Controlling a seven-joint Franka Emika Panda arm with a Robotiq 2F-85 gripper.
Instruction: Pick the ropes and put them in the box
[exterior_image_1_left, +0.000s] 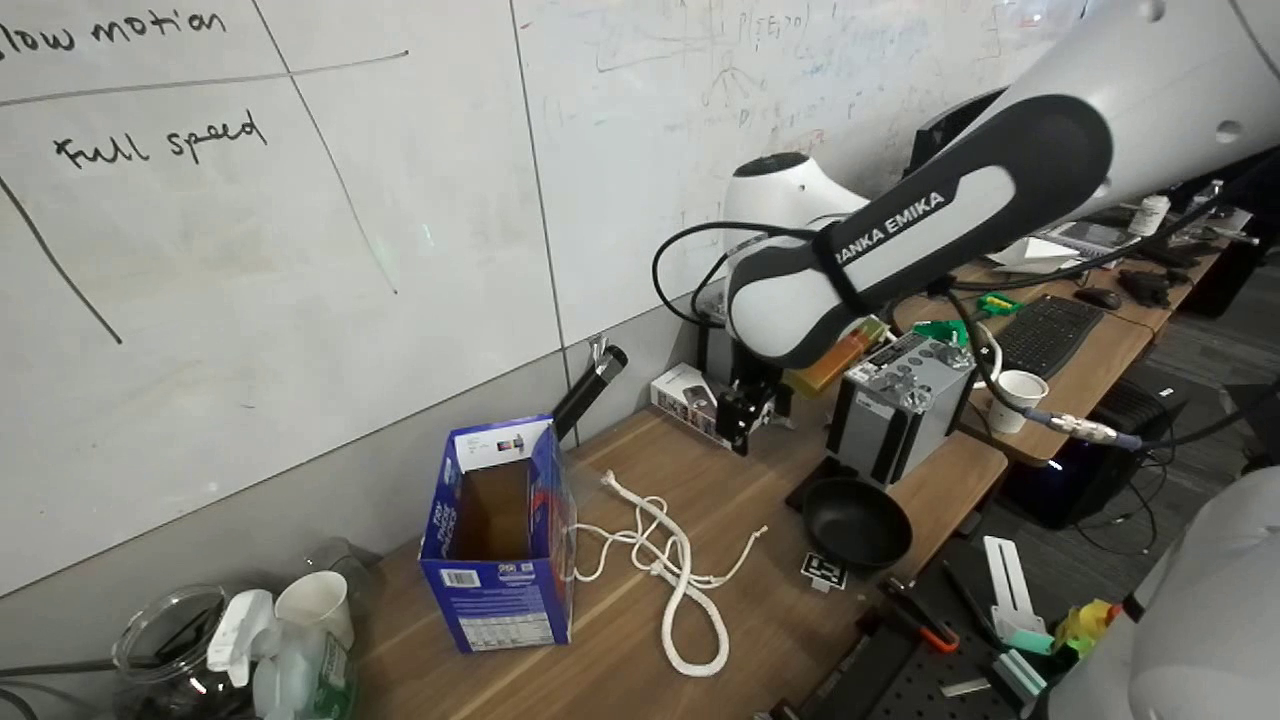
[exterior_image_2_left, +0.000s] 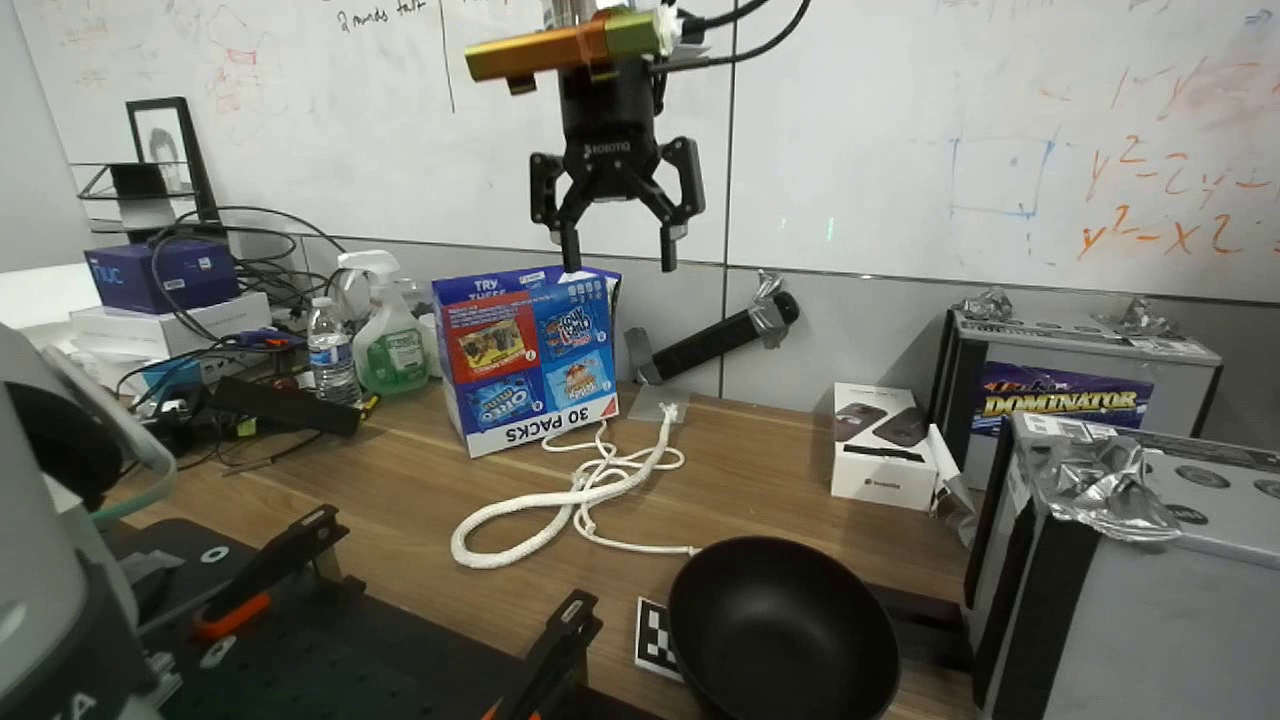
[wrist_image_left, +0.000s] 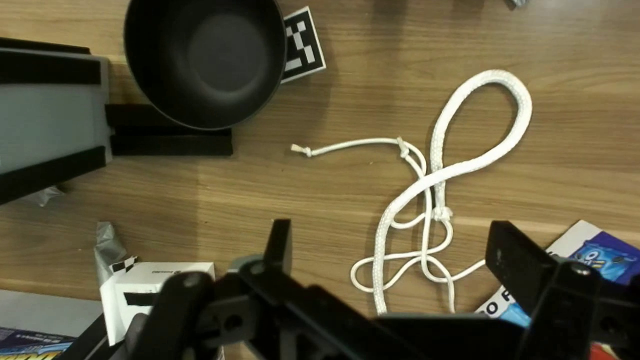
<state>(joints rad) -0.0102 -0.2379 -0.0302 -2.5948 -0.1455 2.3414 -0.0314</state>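
A thick white rope (exterior_image_1_left: 683, 556) lies looped on the wooden table in both exterior views (exterior_image_2_left: 510, 503) and in the wrist view (wrist_image_left: 523, 110). A thin white rope (wrist_image_left: 352, 143) lies tangled with it; its knotted end points toward the pan. The blue snack box (exterior_image_1_left: 505, 605) stands beside the ropes with its top open and a bare brown inside; its printed side shows in an exterior view (exterior_image_2_left: 490, 345) and a corner in the wrist view (wrist_image_left: 607, 262). My gripper (exterior_image_2_left: 620, 262) is open and empty, high above the table; in the wrist view its fingers (wrist_image_left: 389, 232) frame the ropes below.
A black pan (exterior_image_2_left: 785, 630) stands near the ropes' thin end, by a marker card (wrist_image_left: 302, 47). A white carton (exterior_image_2_left: 880, 455) and grey metal cases (exterior_image_2_left: 1110, 580) stand on the pan's side. A spray bottle (exterior_image_2_left: 393, 340) stands behind the box. A black tube (exterior_image_2_left: 710, 345) leans at the wall.
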